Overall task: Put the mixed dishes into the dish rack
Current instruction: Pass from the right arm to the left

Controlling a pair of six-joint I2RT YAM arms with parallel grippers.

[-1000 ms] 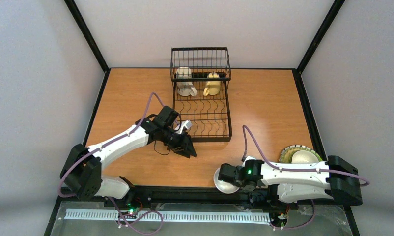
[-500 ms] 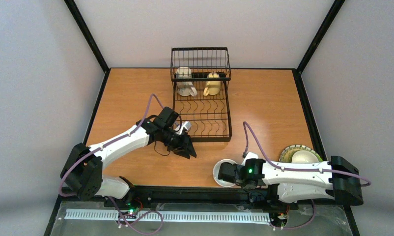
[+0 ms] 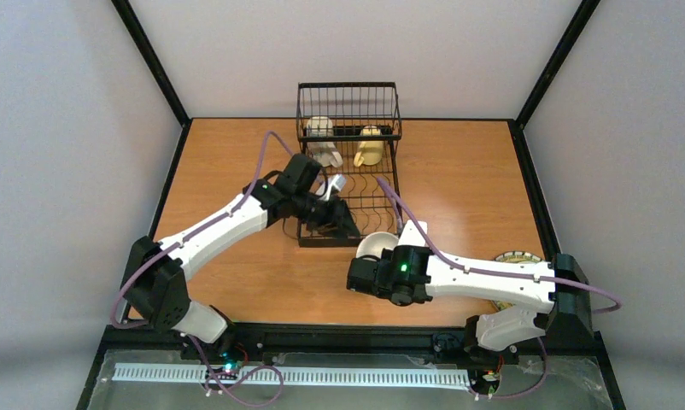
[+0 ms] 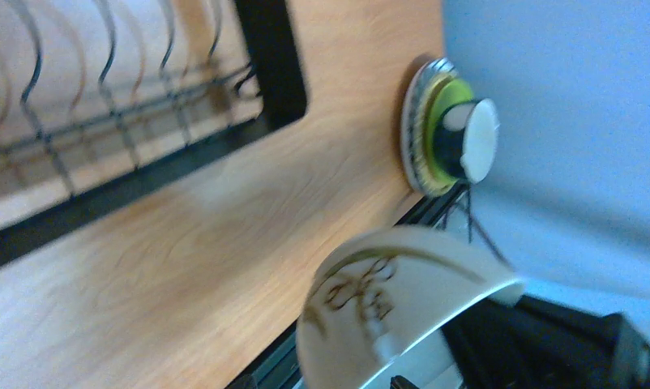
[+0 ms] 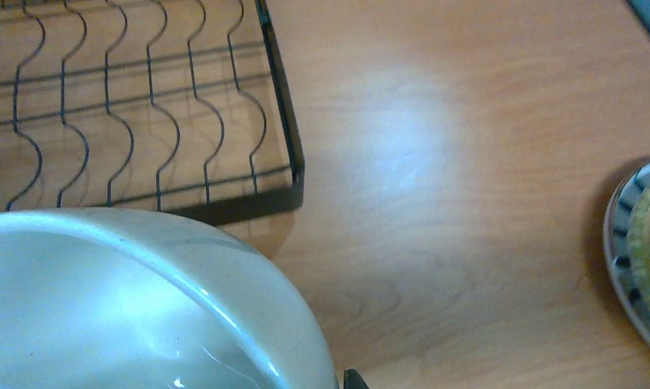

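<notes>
We judge the step in hand to be the carrying of the white bowl with small motif (image 3: 375,246) to the dish rack (image 3: 349,171). The right claw (image 3: 371,260) grips the bowl by its rim and holds it clear of the desk (image 3: 228,171), tilted, just off the rack's near right corner. The left claw (image 3: 337,224) hovers over the rack's near left corner with nothing in it that we can see. Whether its jaws are spread, we cannot tell.

The white mug (image 3: 322,141) and the cream-yellow mug (image 3: 370,147) already sit in the rack's far basket section, while the curved plate slots nearer us hold nothing. The remaining dishes (image 4: 443,130) lie stacked well to the right of the rack, at the desk's edge.

The next move, as we read it, calls for lifting the bowl over the rack's near rail and turning it on edge so its rim drops between two wires. The left arm may need to draw aside, since it crowds that same end of the rack.

We can read no brand, label or writing. The bowl's brown-gold flourish is ornament, not lettering, and the left wrist view is blurred.
</notes>
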